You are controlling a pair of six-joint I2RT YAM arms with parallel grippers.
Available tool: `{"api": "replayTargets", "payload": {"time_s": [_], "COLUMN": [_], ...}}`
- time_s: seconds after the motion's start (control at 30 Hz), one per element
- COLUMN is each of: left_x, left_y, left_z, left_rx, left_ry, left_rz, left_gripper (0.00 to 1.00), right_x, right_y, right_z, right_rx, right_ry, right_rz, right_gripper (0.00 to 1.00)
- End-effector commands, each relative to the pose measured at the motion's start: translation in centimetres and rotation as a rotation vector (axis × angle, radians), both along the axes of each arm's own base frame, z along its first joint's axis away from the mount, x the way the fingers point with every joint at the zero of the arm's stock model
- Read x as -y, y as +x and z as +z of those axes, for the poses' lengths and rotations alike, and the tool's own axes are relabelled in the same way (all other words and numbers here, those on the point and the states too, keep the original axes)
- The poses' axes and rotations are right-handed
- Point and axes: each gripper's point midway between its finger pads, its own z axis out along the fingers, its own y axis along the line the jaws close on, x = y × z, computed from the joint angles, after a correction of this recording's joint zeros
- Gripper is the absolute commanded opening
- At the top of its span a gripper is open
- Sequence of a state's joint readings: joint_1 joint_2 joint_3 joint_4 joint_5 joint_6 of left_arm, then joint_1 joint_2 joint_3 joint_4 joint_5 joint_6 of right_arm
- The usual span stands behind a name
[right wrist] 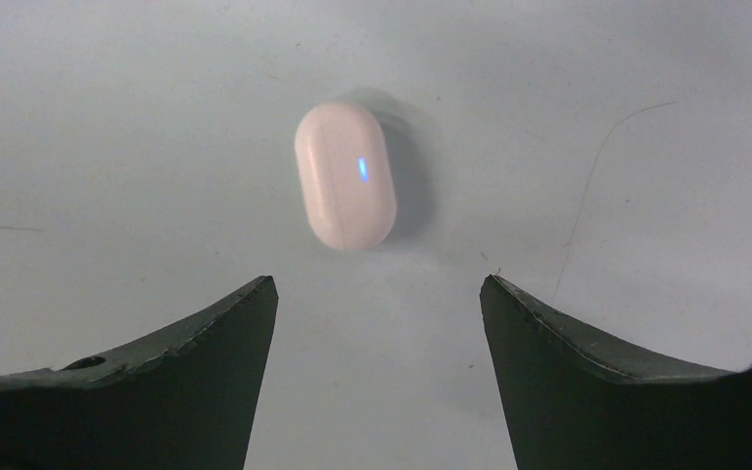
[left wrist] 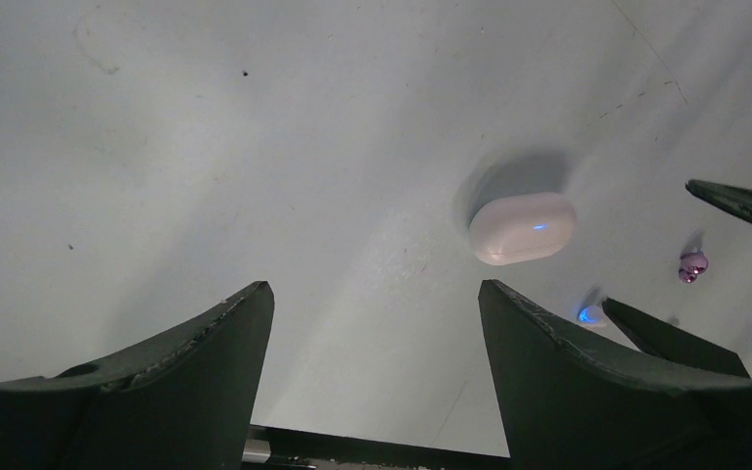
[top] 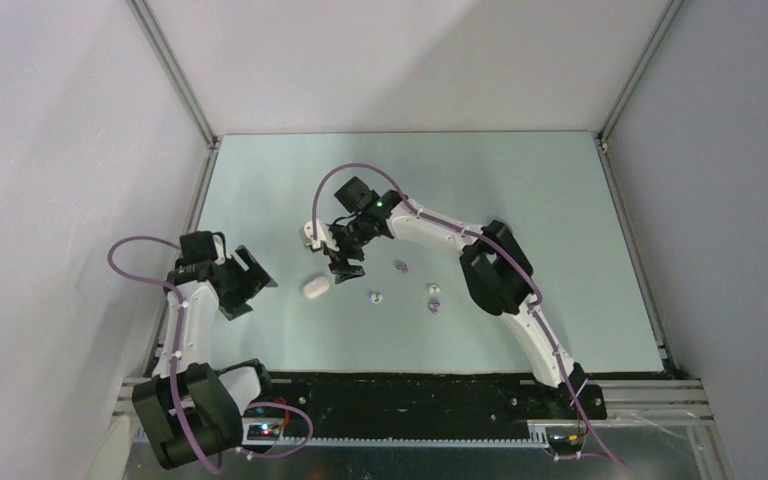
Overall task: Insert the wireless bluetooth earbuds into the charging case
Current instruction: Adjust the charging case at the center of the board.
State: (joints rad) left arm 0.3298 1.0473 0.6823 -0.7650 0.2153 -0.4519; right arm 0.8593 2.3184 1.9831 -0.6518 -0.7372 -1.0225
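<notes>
Although the charging case [right wrist: 346, 176] lies on the table [top: 520, 190], none of the four earbuds is in it; all lie loose on the table, to the right of the case in the top view.

- First white earbud [top: 375, 297]: near the case, apart from it.
- First purple earbud [top: 400, 265]: a little farther back and to the right.
- Second white earbud [top: 433, 289] and second purple earbud [top: 434, 306]: farther right again, just beside each other.

Case: white, pebble-shaped, lid shut, lying flat, with a small blue light lit on its face.

Right gripper [right wrist: 377, 284]: hangs over the table just beside the case, jaws spread wide, nothing between them. In its wrist view the case sits just ahead of the fingertips and is not touched.

Left gripper [left wrist: 374, 289]: near the table's left edge, well left of the case and pointing toward it. Its jaws are also spread wide and empty. Its wrist view shows the case ahead and to the right, one purple earbud beyond that, and a small blue glow partly hidden behind a finger. The glow is too small to identify. The dark tips of the right gripper's fingers show at the right edge of that view.
</notes>
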Motion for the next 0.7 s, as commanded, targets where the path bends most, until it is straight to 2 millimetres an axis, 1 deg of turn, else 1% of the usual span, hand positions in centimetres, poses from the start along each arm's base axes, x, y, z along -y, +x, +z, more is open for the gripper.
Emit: {"api": "replayTargets", "payload": {"time_s": [0.0,0.03,0.07,0.17,0.2,0.27,0.3,0.33,0.37,0.4,0.43,0.47,0.5,0.53,0.57,0.6,0.63,0.67], "left_x": [0.3,0.3,0.3,0.6,0.6,1.1,1.2,1.7,1.8,2.1,2.2,2.2,2.3,2.1,2.2,2.1,2.2,2.1], "left_y": [0.3,0.3,0.3,0.4,0.7,1.2,1.8,2.0,2.6,3.0,3.6,4.0,4.2,4.8,4.8,5.4,5.4,6.0], "left_z": [-0.1,-0.2,-0.3,-1.0,-1.2,-1.5,-1.6,-1.7,-1.9,-1.9,-2.0,-1.9,-2.4,-2.2,-2.7,-2.4,-2.8,-2.6], "left_rx": [0.007,0.003,-0.001,-0.011,-0.002,0.014,0.033,0.038,0.052,0.064,0.074,0.081,0.064,0.068,0.043,0.044,0.022,0.025], "left_ry": [-0.037,-0.042,-0.045,-0.069,-0.072,-0.102,-0.111,-0.132,-0.141,-0.154,-0.160,-0.164,-0.170,-0.167,-0.175,-0.172,-0.176,-0.173], "left_rz": [0.023,0.025,0.027,0.032,0.032,0.026,0.021,0.007,0.002,-0.005,-0.011,-0.015,-0.018,-0.020,-0.023,-0.028,-0.034,-0.038], "left_gripper": [0.83,0.83,0.83,0.81,0.81,0.77,0.76,0.73,0.72,0.68,0.67,0.64,0.63,0.61,0.60,0.59,0.59,0.59], "right_x": [-2.0,-2.3,-2.4,-2.7,-2.9,-3.2,-3.3,-3.4,-3.5,-3.6,-3.7,-3.7,-3.8,-3.6,-3.6,-3.4,-3.3,-3.2], "right_y": [1.0,0.9,0.3,-0.6,-0.9,-1.1,-0.9,-0.9,-0.4,-0.2,0.6,0.7,1.3,1.4,1.8,1.9,2.1,2.0], "right_z": [0.4,0.6,0.3,-0.1,-0.2,-0.4,-0.3,0.0,0.2,0.4,0.7,0.8,0.8,0.5,0.2,-0.3,-0.5,-0.8], "right_rx": [0.051,0.047,0.033,0.022,0.019,0.014,0.020,0.014,0.026,0.012,0.024,0.009,0.022,0.027,0.043,0.052,0.063,0.062], "right_ry": [0.038,0.039,0.031,0.025,0.026,0.026,0.031,0.031,0.034,0.031,0.038,0.036,0.040,0.033,0.028,0.021,0.018,0.012], "right_rz": [0.005,0.008,0.019,0.041,0.048,0.047,0.041,0.025,0.004,-0.025,-0.055,-0.080,-0.097,-0.104,-0.112,-0.109,-0.109,-0.106], "right_gripper": [0.81,0.81,0.80,0.79,0.79,0.79,0.79,0.79,0.79,0.79,0.79,0.79,0.79,0.79,0.79,0.79,0.79,0.80]}}
